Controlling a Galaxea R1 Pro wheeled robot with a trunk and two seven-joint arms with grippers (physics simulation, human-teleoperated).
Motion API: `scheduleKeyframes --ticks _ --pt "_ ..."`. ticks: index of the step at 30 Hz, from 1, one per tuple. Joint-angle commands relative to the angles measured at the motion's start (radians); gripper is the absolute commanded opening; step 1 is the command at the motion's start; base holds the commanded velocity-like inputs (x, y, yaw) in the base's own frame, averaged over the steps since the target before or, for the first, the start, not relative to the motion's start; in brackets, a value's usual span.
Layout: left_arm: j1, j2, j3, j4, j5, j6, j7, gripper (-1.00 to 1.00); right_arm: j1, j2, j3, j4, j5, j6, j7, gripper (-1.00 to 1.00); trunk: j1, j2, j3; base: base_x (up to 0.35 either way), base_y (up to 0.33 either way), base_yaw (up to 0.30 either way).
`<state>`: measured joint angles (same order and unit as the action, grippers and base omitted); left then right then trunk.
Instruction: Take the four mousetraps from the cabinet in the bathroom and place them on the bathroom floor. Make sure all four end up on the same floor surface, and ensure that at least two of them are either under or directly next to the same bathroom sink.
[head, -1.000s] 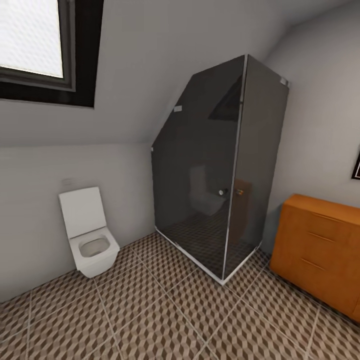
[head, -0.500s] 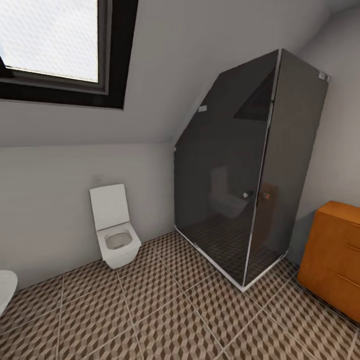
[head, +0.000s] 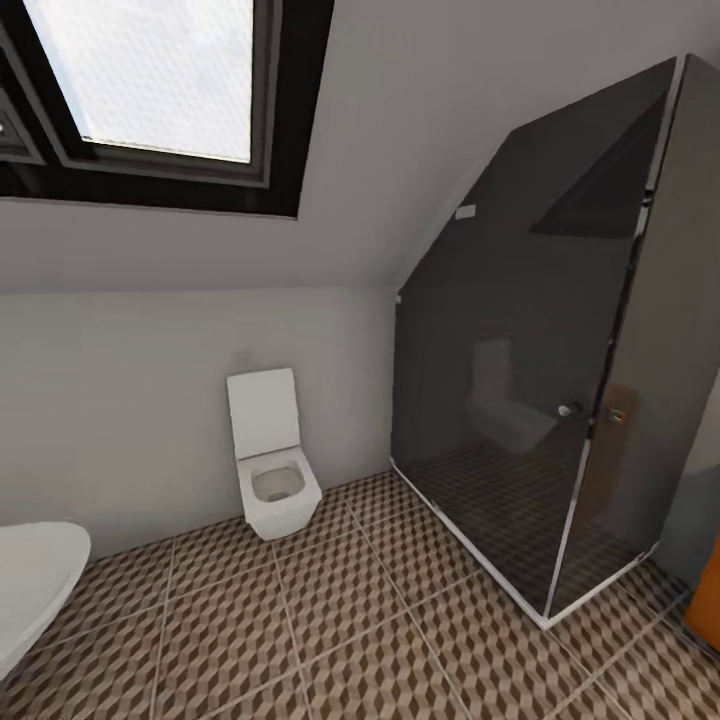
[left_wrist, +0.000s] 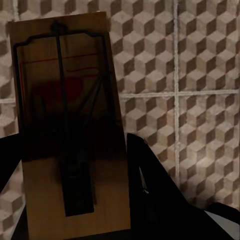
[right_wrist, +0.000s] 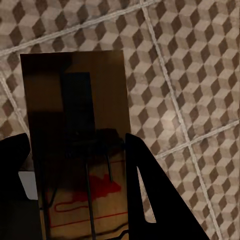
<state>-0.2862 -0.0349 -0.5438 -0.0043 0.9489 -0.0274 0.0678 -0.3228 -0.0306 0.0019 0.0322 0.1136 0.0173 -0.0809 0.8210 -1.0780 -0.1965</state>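
Observation:
In the left wrist view a mousetrap (left_wrist: 70, 125), tan wood with a dark wire bar and a red mark, sits between the dark fingers of my left gripper (left_wrist: 72, 170), which is shut on it above the bathroom floor (left_wrist: 190, 60). In the right wrist view my right gripper (right_wrist: 77, 165) is shut the same way on a second mousetrap (right_wrist: 77, 125), over the cube-patterned tiles (right_wrist: 190, 65). A thin orange sliver of the cabinet (head: 706, 600) shows at the head view's right edge. The bathroom sink is out of view.
A white toilet (head: 272, 465) stands against the far wall under a sloped ceiling with a skylight (head: 160, 80). A dark glass shower enclosure (head: 560, 400) takes up the right side. A rounded white bathtub rim (head: 30, 580) juts in at the lower left. Tiled floor (head: 350, 620) spreads between them.
The head camera has swung left: toilet and shower have slid right in the picture, the cabinet has almost left it, and the white bathtub rim has come further in at the lower left.

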Motion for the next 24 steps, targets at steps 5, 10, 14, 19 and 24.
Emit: scheduleKeyframes --ticks 5,10,14,19,24 --pt "-0.001 0.000 -0.008 0.000 0.004 -0.002 0.004 -1.00 -0.001 0.000 0.000 0.002 0.011 0.002 -0.004 -1.00 0.001 -0.001 -0.001 0.321 0.000 0.294" --pt "-0.001 0.000 -0.008 0.000 0.004 -0.001 0.004 -1.00 -0.001 0.000 0.000 0.002 0.011 0.002 -0.004 -1.00 0.001 -0.001 -0.001 0.321 0.000 0.293" --pt "-0.001 0.001 -0.010 -0.001 0.002 0.001 0.003 -1.00 -0.001 -0.002 0.000 0.002 0.011 0.003 -0.004 -1.00 0.001 -0.001 -0.001 0.321 0.000 0.294" --pt "-0.002 0.017 -0.011 -0.005 0.000 0.008 0.001 -1.00 -0.001 -0.003 0.001 0.001 0.012 0.007 -0.004 -1.00 0.001 -0.001 -0.001 0.321 0.000 0.294" --pt "-0.003 0.072 -0.011 -0.056 -0.002 0.015 0.003 -1.00 -0.001 -0.005 0.001 0.000 0.013 0.012 -0.004 -1.00 0.001 -0.001 -0.001 0.321 0.000 0.293"
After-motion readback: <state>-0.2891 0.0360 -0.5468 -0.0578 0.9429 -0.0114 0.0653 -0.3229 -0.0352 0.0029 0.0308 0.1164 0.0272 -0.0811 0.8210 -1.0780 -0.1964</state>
